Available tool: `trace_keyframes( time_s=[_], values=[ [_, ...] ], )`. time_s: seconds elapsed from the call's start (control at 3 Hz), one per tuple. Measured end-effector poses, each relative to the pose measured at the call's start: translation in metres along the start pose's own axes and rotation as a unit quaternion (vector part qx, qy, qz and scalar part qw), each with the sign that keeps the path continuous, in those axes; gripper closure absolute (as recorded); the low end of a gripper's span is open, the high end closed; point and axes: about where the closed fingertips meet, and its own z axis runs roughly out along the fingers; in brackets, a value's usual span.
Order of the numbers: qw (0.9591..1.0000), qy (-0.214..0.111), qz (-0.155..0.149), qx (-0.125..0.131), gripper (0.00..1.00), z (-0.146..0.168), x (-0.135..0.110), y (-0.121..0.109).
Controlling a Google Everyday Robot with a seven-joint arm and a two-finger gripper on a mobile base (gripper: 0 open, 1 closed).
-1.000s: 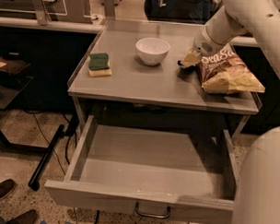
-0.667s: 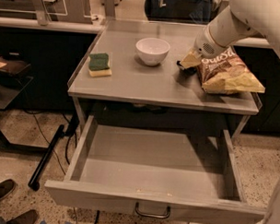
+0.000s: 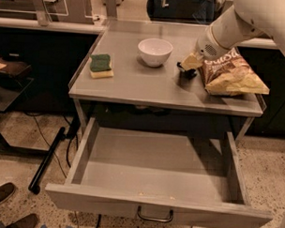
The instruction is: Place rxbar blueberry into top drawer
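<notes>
My gripper [image 3: 186, 68] is a little above the tabletop, just left of the brown-and-yellow chip bag [image 3: 232, 73] and right of the white bowl [image 3: 155, 51]. A small dark shape lies under its tip; I cannot tell whether that is the rxbar blueberry, which does not show clearly anywhere else. The top drawer [image 3: 90, 143] is pulled wide open below the tabletop. Its flat grey bottom is bare and its curved metal handle [image 3: 155, 216] is on the front.
A green-and-yellow sponge [image 3: 101, 66] lies at the left of the grey tabletop [image 3: 134, 85]. My white arm [image 3: 258, 19] reaches in from the upper right. A black pole and cables lie on the floor at the left, and shoes [image 3: 8, 207] at the lower left.
The bulky white part of my arm has left the lower right of the view. The gripper has moved a little to the left, away from the chip bag, and slightly up.
</notes>
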Motion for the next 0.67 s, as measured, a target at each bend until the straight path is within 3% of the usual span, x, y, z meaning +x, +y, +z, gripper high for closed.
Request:
trace_keyframes(
  time_s=[0.67],
  values=[
    [0.9974,-0.046,0.019,-0.053,1.0,-0.03,-0.013,0.068]
  ],
)
